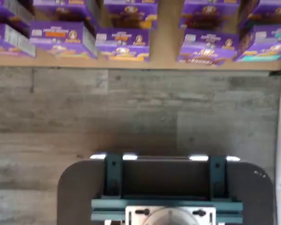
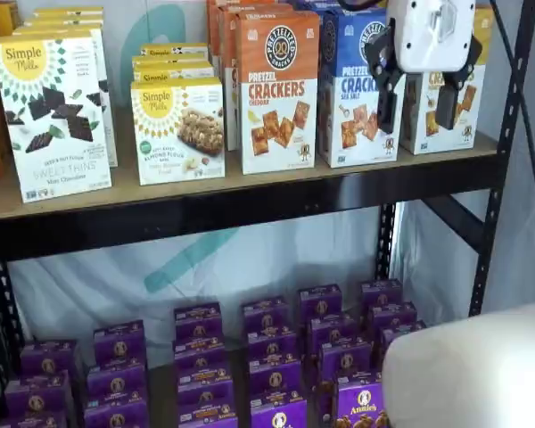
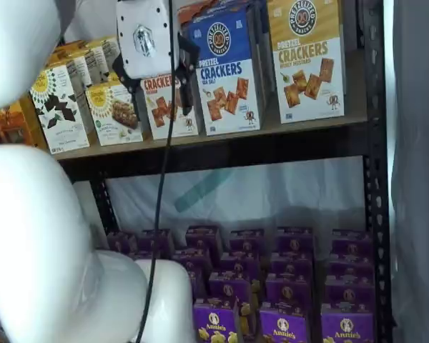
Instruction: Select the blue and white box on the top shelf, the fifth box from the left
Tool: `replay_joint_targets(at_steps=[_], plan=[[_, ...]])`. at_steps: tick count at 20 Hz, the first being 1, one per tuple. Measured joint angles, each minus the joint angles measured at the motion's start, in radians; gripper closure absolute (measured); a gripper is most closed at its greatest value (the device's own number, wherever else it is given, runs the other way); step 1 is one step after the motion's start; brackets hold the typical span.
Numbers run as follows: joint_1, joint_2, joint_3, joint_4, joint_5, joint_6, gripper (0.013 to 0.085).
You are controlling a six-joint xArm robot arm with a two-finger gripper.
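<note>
With its fingers parted wide, the pincer (image 2: 416, 105) should shift toward nine o'clock, centre on the blue box (image 2: 357, 89), then advance squarely.

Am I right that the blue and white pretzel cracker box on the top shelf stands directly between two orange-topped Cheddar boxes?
Not quite. In a shelf view the blue and white box on the top shelf has the orange-topped Cheddar box on one side only; the box on its other side is the yellow-topped cracker box.
</note>
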Motion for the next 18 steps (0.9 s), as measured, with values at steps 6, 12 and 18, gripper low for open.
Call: replay_joint_targets(at_steps=[6, 12, 18], plan=[[0.028, -0.01, 0.011, -0.057, -0.112, 0.008, 0.013], [0.082, 0.029, -0.015, -0.099, -0.207, 0.054, 0.013], [0.096, 0.103, -0.071, -0.123, -0.272, 0.07, 0.013]])
